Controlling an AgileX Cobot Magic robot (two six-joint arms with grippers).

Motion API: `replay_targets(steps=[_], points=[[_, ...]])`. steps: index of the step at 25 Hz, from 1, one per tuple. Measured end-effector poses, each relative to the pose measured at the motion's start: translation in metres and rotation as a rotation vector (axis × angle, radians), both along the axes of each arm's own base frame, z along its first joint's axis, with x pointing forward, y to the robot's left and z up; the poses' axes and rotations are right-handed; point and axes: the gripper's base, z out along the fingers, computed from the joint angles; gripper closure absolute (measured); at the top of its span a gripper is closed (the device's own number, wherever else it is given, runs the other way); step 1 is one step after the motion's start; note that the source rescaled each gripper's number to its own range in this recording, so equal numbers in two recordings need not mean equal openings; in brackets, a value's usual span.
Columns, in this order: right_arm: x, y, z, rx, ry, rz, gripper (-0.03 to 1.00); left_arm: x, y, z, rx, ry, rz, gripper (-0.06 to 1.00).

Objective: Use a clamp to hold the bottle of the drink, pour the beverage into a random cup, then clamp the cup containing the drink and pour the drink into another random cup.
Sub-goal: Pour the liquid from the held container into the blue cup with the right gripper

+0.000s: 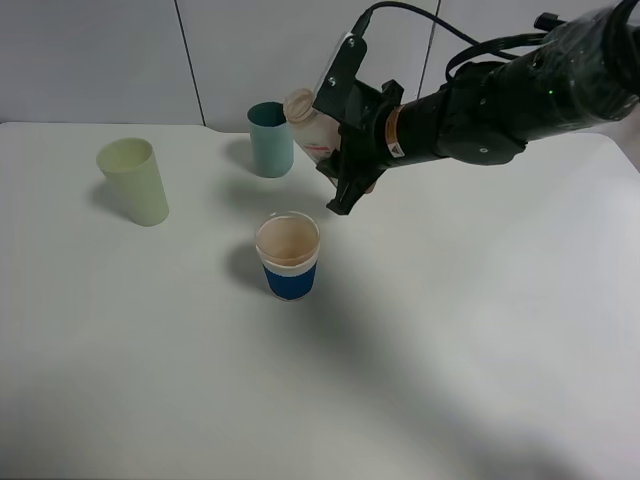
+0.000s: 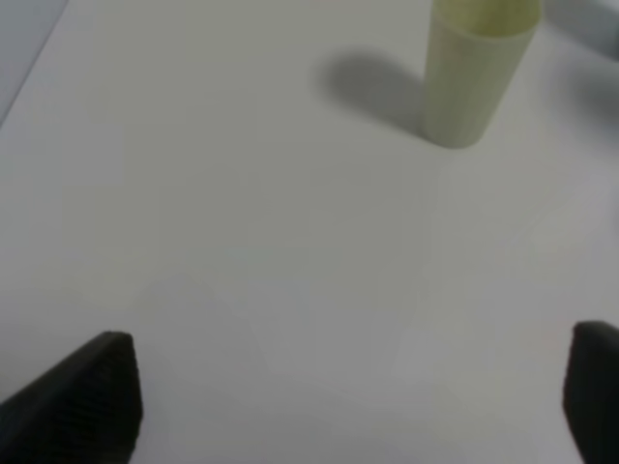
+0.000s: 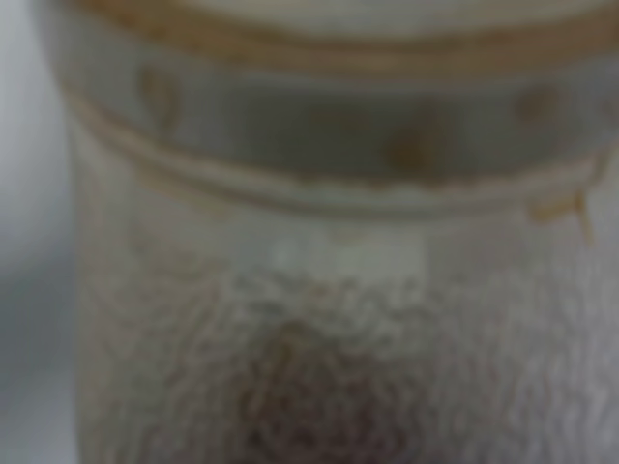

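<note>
Surface: white table (image 1: 480,360), pale grey wall panels (image 1: 100,60) behind.
Right arm (image 1: 520,95): black, reaching in from the right side, wrist past the table's middle at the far side.
Pale green cup (image 1: 133,182): upright, far left, well apart from the rest.
Blue-banded paper cup (image 1: 289,262): upright, mid-table, on the near side of the wrist; inside looks tan, cannot tell whether that is drink.
Teal cup (image 1: 270,142): upright, near the back edge.
Bottle (image 1: 308,122): off the table, held aloft just beside the teal cup; fills the right wrist view, blurred.
Right gripper (image 1: 338,150): fingers pinching the bottle's body.
Left gripper (image 2: 338,401): fingers spread wide, nothing between them, bare table below, pale green cup ahead.
Key relation: bottle mouth lies just right of the teal cup's rim, level with it; the paper cup sits well nearer the camera.
Bottle axis: tilted, mouth up and left toward the teal cup, base down and right in the fingers.
Judgement: tip further leftward and the teal cup takes the pour.
</note>
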Motion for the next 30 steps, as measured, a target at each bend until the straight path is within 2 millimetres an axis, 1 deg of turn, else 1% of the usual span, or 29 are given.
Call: replay_targets(steps=[4,6,12,15,21,30], points=[[-0.004,0.001,-0.003,-0.096,-0.015,0.034,0.96,0.0,0.0,0.0,0.0,0.0,0.0,-0.01],[-0.004,-0.001,0.0,-0.127,-0.029,0.035,0.96,0.0,0.0,0.0,0.0,0.0,0.0,-0.01],[-0.007,-0.006,0.026,-0.164,-0.123,0.068,0.96,0.0,0.0,0.0,0.0,0.0,0.0,-0.01],[-0.008,-0.007,0.032,-0.187,-0.156,0.086,0.96,0.0,0.0,0.0,0.0,0.0,0.0,-0.01],[-0.01,-0.007,0.032,-0.255,-0.189,0.122,0.96,0.0,0.0,0.0,0.0,0.0,0.0,-0.01],[-0.018,0.006,0.032,-0.303,-0.23,0.201,0.96,0.0,0.0,0.0,0.0,0.0,0.0,-0.01]])
